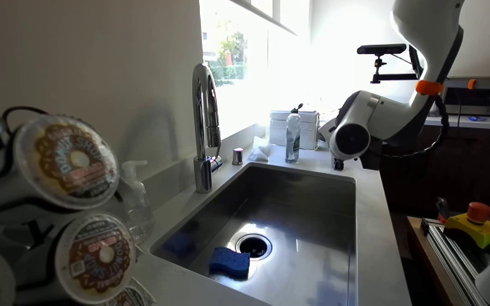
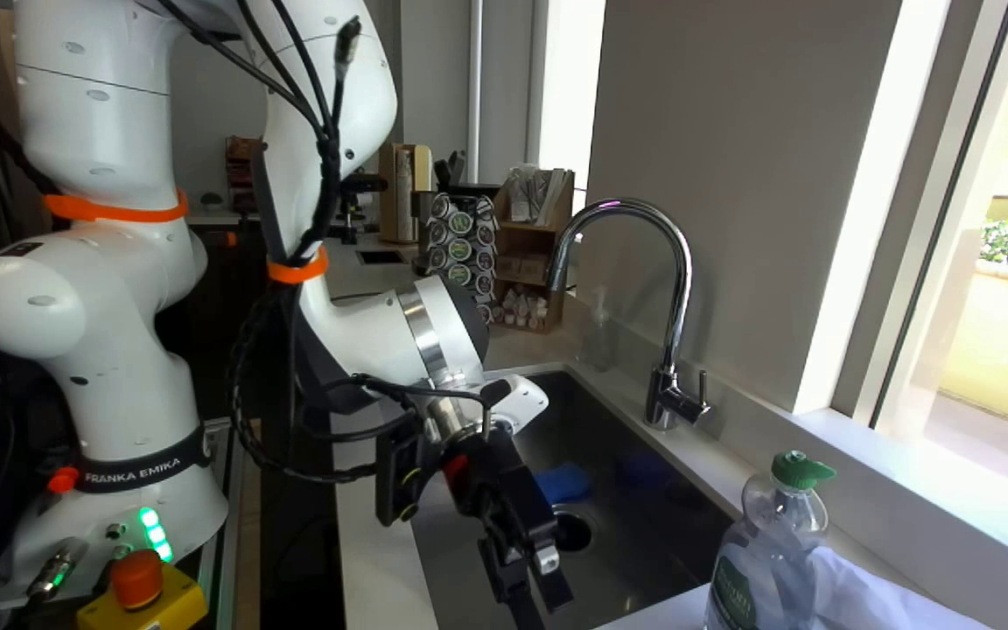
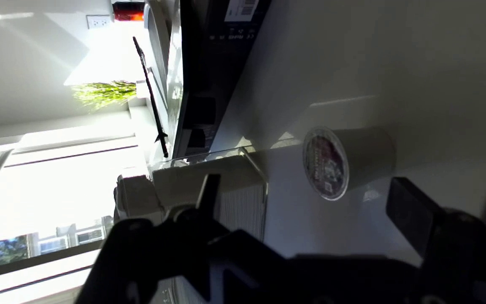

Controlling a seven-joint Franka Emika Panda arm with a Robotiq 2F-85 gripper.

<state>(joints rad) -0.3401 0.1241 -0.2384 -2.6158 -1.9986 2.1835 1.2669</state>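
1. Stainless-steel sink (image 1: 313,255): a blue rectangular sponge (image 1: 229,262) inside, beside the drain (image 1: 254,246).
2. Clear-walled box (image 3: 253,165): stacked white paper (image 3: 243,207) inside.
3. Clear plastic bottle (image 1: 292,140), green-capped: contents hard to see.
4. Small, pale coffee pod (image 3: 346,160) with a round printed lid: upright on the light-grey bench (image 1: 374,229) ahead of the black tool (image 3: 308,200), seen between its fingertips (image 3: 411,215) in the wrist view, touching neither.
5. Tool: jaws wide apart, nothing gripped.

A: Where does light hit you?
B: In an exterior view, your window (image 1: 255,63) blazes white between twelve and one; glare pools in your sink (image 1: 300,204) toward six.
A: Your wrist view?
B: Overexposed from eight to ten; your counter (image 3: 437,76) dim at two, your hand (image 3: 306,190) dark, soft-edged around six.
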